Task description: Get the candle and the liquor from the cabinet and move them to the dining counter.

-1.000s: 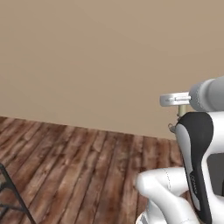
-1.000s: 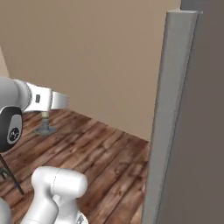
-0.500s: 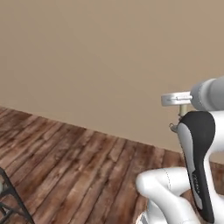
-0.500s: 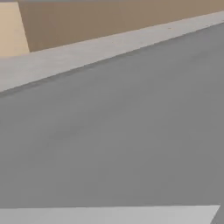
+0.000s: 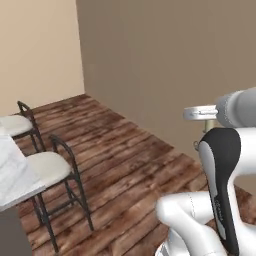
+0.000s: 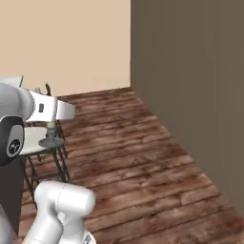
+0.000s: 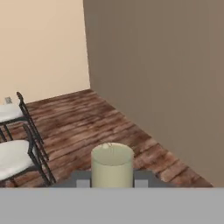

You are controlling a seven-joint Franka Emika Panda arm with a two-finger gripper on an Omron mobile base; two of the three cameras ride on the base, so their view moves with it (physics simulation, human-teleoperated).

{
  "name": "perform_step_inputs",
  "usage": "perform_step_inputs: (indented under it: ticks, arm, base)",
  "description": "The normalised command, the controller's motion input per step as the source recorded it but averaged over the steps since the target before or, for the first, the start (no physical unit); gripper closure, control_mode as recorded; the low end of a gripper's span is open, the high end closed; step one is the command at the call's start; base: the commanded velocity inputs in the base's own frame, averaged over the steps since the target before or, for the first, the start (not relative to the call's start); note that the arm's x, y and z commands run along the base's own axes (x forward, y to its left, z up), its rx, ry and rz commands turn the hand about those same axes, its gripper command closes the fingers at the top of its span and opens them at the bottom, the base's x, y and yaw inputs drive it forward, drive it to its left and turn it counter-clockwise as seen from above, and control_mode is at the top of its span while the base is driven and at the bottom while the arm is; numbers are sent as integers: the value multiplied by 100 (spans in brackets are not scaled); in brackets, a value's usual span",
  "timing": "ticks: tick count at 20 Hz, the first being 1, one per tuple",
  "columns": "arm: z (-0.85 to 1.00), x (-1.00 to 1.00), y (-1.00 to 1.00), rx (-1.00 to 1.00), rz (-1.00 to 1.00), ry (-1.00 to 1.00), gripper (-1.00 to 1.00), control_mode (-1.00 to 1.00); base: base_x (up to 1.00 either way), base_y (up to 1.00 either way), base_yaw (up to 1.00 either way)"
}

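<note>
Standing upright in our tool (image 7: 112, 183), the short pale olive-beige cylindrical candle (image 7: 112, 166) is gripped, above its round dark dish base (image 6: 51, 142).

Pale olive-beige candle (image 7: 112, 165) between the gripper (image 7: 112, 183) tips, its dark grey dish base (image 6: 51, 142) below the hand, cream-cushioned black-framed stools (image 5: 50, 167) to the gripper's left, white grey-veined dining counter (image 5: 15, 177), red-brown plank floor (image 6: 138, 162), taupe wall (image 5: 170, 65) ahead, beige wall (image 7: 41, 48) leftward.
</note>
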Motion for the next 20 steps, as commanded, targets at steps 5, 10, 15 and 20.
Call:
perform_step_inputs:
  ticks: [5, 10, 15, 20]
  arm:
    - [0, 0, 0, 0, 0, 0, 100, 100]
    - [0, 0, 0, 0, 0, 0, 100, 100]
    - [0, 0, 0, 0, 0, 0, 100, 100]
    - [0, 0, 0, 0, 0, 0, 100, 100]
  base:
    - [29, -8, 93]
    - [25, -20, 87]
    - [21, -54, 74]
    - [12, -90, 60]
